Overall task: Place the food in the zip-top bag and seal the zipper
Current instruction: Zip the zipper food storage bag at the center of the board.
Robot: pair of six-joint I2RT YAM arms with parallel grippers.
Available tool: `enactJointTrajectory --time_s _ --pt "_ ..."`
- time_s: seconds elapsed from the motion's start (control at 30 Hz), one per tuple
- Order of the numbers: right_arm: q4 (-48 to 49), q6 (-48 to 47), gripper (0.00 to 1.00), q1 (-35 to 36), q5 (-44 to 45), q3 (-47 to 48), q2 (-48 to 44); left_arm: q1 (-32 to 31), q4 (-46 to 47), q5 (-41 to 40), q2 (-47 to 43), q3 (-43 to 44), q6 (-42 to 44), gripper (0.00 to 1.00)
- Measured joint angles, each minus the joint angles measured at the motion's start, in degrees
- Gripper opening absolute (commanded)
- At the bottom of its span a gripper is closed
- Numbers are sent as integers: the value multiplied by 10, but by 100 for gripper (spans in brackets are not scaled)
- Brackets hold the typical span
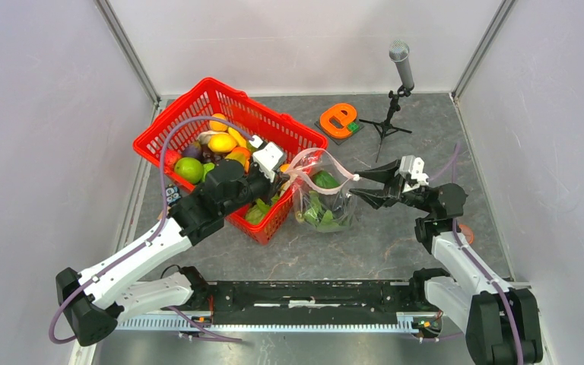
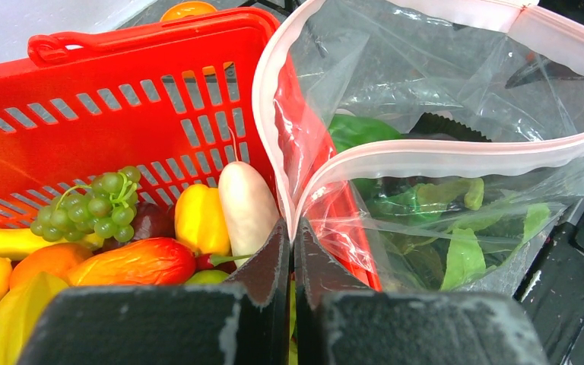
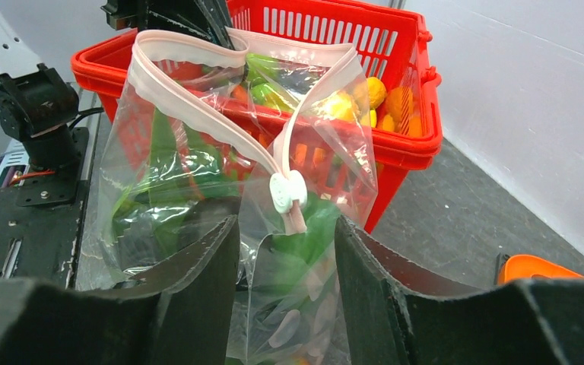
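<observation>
The filling looks mostly done: leafy greens (image 2: 464, 255) lie inside the bag (image 1: 325, 204), which stands on the table (image 1: 395, 236) just beside the red basket (image 1: 220, 95). More fruit (image 2: 198, 220) sits in that basket, and I cannot tell whether any of it is meant for the bag. The sealing is not yet done, as the zipper (image 2: 456, 156) gapes in a wide loop.

The left gripper (image 2: 293, 243) is pinched tight on one end of the zipper strip and holds that corner up against the basket's wall. The right gripper (image 3: 285, 228) has its fingers apart and straddles the bag's far end. The white slider (image 3: 287, 190) hangs between them, just above the tips and not grasped. What is left, as I judge it, is to close on the slider and draw it along the strip towards the held corner.
</observation>
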Motion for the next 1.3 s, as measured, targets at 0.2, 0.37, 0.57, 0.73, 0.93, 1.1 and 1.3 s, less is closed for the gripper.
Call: enactJointTrajectory --time_s 0.2,0.37,0.57,0.73,0.93,1.1,1.3 --pt "9 12 45 4 -10 0 12 0 0 0 0 0 0 2" --pt "33 31 39 11 -10 0 23 0 0 0 0 0 -2 2" --pt "49 49 22 15 -10 0 35 0 0 0 0 0 -3 2" --pt "56 55 6 15 -7 0 35 0 0 0 0 0 -4 2" --pt "52 60 0 15 3 0 27 0 0 0 0 0 -6 2" --pt "-81 -5 0 16 52 17 -26 0 -8 0 -1 2 -5 2" --pt "-377 -143 0 17 163 130 -74 0 -36 1 -13 17 2 2"
